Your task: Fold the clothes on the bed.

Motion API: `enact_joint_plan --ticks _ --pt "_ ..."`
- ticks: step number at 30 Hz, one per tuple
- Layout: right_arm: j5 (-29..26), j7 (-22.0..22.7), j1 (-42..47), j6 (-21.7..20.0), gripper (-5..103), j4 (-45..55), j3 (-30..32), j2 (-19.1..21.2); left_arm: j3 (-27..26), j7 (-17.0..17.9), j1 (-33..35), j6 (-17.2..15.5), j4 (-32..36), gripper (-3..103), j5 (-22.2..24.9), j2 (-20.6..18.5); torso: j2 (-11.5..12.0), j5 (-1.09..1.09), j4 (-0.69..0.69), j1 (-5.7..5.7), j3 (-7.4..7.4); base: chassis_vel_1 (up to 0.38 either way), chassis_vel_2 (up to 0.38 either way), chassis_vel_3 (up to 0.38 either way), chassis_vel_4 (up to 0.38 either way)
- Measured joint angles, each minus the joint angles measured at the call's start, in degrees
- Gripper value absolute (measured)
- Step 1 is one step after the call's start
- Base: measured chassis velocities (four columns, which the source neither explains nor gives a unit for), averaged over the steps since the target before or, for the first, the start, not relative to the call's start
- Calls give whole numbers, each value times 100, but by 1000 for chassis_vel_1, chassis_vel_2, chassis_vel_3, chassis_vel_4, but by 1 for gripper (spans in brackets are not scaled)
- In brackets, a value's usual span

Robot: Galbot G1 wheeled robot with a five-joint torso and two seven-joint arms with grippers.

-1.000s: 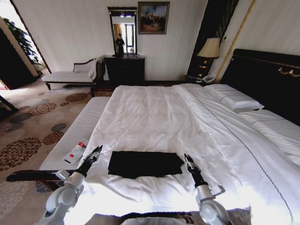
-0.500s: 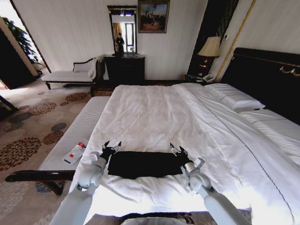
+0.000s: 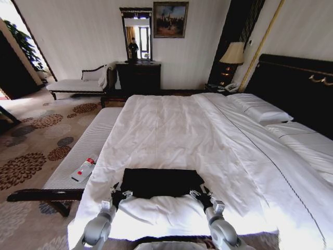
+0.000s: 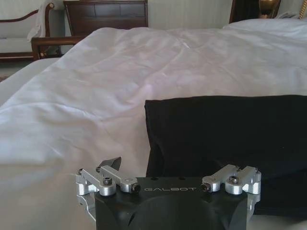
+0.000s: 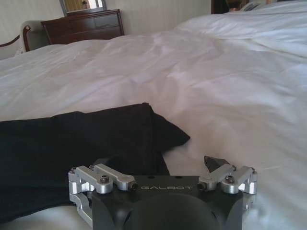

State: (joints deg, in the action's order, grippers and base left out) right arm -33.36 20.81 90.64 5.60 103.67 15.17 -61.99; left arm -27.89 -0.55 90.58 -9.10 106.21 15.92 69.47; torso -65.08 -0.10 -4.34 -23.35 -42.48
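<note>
Item one, your left hand point(image 3: 118, 196): low over the near edge of the bed point(image 3: 171, 130), at the near left corner of the black T-shirt point(image 3: 160, 182). In the left wrist view its fingers stand spread, one dark fingertip on the white duvet point(image 4: 72, 120) and the other side over black cloth, nothing gripped. Judged: it straddles the corner so that closing would pinch the hem.

Item two, the black T-shirt point(image 4: 225, 129): lies between your two hands, flat on the duvet as a wide dark rectangle, apparently already doubled over, since no lettering shows. Its near edge lies at your fingertips; its far edge lies beyond them toward the bed's middle.

Item three, your right hand point(image 3: 202, 197): mirrors the left at the near right corner. In the right wrist view its fingers are likewise parted and empty, with the shirt's pointed corner point(image 5: 168, 136) just ahead.

Note: both hands sit level and symmetrical, probably so the near edge lifts evenly for the next fold.
</note>
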Motion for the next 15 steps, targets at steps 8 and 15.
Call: enact_joint_plan --ticks 8,15 --pt "-62 142 682 481 100 902 819 -290 -852 -99 341 59 790 100 645 -141 -1 -3 1 0 0 0 0 0 0" --pt "-1922 1 913 317 100 1538 775 -727 -1819 -102 302 -78 1507 100 1601 -55 0 1 0 -2 -1 0 0 0 0"
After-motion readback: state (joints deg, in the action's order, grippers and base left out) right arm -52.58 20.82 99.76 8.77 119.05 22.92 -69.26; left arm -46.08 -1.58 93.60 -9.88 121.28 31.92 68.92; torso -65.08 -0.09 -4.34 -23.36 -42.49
